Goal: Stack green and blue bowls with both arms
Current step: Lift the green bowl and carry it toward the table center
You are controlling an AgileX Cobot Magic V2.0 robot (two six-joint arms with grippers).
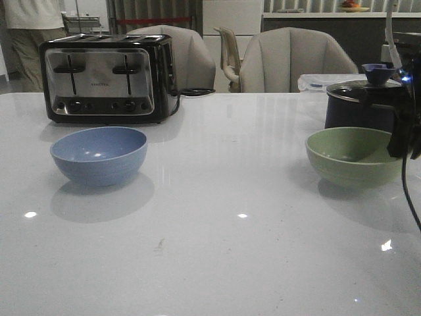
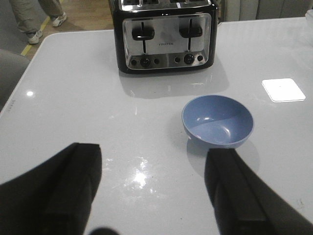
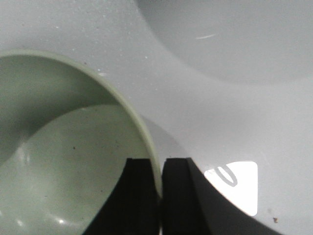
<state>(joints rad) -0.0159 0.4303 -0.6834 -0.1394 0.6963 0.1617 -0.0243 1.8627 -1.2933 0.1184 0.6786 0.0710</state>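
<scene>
Over on the right side of the counter (image 1: 217, 171), the right end effector (image 3: 160, 193) has its two dark fingers (image 3: 142, 196) pinched on the rim of the green bowl (image 1: 352, 155), one inside and one outside the wall; the bowl looks tilted and just coming up off the counter. The left end effector (image 2: 154, 191) hangs with its fingers wide apart and nothing between them, well short of the blue bowl (image 1: 99, 153), which sits on the left, just in front of the toaster (image 1: 105, 78).

What worries me: it's a thin-rim pinch at one edge, so I'd guess the green bowl could tip further or swing as it's lifted, or slide out of the fingers; the wall looks smooth and matte. The dark pot (image 1: 360, 102) sits close behind the green bowl, touching or not I can't tell, so a lift that drifts toward the far side could bump it or its lid. Over on the left, a reach past the blue bowl risks knocking the toaster; a bad pinch could shove the bowl across the glossy counter instead.

Count: two bowls (one green, one blue); one toaster; one pot with lid; two end effectors; two chairs (image 1: 296, 59) at the far side, maybe a third between them.
</scene>
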